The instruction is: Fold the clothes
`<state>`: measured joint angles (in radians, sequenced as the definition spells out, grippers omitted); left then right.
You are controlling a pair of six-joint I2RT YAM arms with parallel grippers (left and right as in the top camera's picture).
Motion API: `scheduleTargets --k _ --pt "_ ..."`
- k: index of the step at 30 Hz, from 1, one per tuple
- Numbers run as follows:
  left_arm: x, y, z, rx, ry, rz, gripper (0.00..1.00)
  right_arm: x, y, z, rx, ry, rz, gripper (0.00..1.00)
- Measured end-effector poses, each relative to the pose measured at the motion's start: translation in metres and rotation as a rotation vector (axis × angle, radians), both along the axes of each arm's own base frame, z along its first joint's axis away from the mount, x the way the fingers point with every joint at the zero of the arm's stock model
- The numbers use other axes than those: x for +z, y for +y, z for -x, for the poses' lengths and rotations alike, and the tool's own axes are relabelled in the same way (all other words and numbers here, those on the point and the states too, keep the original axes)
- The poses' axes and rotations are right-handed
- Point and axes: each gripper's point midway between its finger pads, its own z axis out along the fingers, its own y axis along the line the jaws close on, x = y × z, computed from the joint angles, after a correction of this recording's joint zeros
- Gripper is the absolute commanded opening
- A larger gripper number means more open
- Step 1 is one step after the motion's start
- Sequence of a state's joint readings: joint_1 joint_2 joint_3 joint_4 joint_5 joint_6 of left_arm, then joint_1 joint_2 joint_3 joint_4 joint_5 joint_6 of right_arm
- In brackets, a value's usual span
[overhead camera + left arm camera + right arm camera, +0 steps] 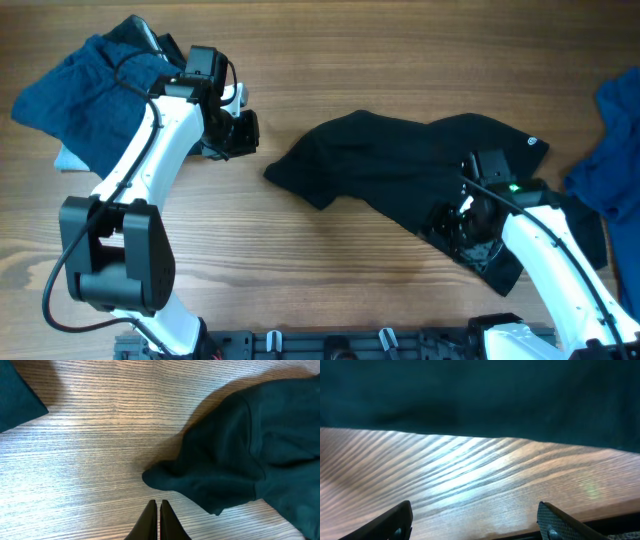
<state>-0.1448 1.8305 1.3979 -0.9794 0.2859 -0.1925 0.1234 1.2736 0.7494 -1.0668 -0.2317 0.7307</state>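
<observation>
A large plain black garment (400, 165) lies crumpled across the middle and right of the table, with a small white tag (531, 142) at its far right. My left gripper (243, 131) is shut and empty, just left of the garment's left tip (165, 477). My right gripper (462, 222) is open and empty, low over the garment's near right part; its view shows the dark fabric edge (480, 400) just ahead over bare wood. A blue garment (75, 90) lies bunched at the far left. Another blue garment (615, 150) lies at the right edge.
The wooden table (300, 270) shows bare in the front middle. A dark piece (145, 35) lies under the far-left blue pile. The arm bases (330, 345) stand along the front edge. A corner of dark cloth (17, 400) shows at the left wrist view's upper left.
</observation>
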Motion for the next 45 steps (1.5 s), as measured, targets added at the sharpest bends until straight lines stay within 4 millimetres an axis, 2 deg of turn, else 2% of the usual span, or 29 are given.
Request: scheduleTargets --k 5,10,19,21,22,24,25,29,35,38,42,45 --pt "-0.001 -0.002 0.004 -0.008 0.014 -0.002 0.41 -0.031 -0.001 0.015 -0.119 0.045 0.001 0.81" --pt "-0.001 -0.013 0.009 -0.043 0.019 -0.004 0.57 -0.046 -0.011 0.017 -0.235 0.046 0.037 0.82" --pt "-0.001 -0.049 0.023 -0.178 0.011 -0.012 0.64 -0.051 -0.047 -0.003 -0.397 -0.014 0.116 0.8" --pt "-0.001 -0.054 0.026 -0.195 0.009 -0.02 0.65 -0.055 -0.053 -0.004 -0.412 -0.007 0.137 0.7" --pt "-0.002 -0.055 0.026 -0.201 0.007 -0.024 0.65 -0.057 -0.054 -0.004 -0.415 -0.001 0.145 0.62" --pt "-0.002 -0.056 0.027 -0.208 0.004 -0.033 0.65 -0.062 -0.057 -0.001 -0.424 0.034 0.164 0.27" --pt "-0.002 -0.056 0.027 -0.209 0.004 -0.035 0.66 -0.062 -0.058 -0.004 -0.425 0.038 0.165 0.04" --pt "-0.003 -0.055 0.027 -0.208 0.007 -0.042 0.64 -0.062 -0.055 -0.015 -0.379 0.015 0.144 0.05" --pt "-0.006 -0.059 0.029 -0.221 0.003 -0.041 0.64 -0.056 -0.053 -0.017 -0.285 -0.032 0.127 0.04" --pt "-0.016 -0.069 0.046 -0.261 0.036 -0.042 0.65 -0.039 -0.053 -0.017 -0.238 -0.092 0.123 0.04" --pt "-0.034 -0.096 0.061 -0.35 0.005 -0.048 0.68 -0.012 -0.053 -0.023 -0.198 -0.214 0.115 0.04" --pt "-0.048 -0.108 0.071 -0.386 -0.011 -0.056 0.73 -0.001 -0.053 -0.023 -0.182 -0.258 0.113 0.04"
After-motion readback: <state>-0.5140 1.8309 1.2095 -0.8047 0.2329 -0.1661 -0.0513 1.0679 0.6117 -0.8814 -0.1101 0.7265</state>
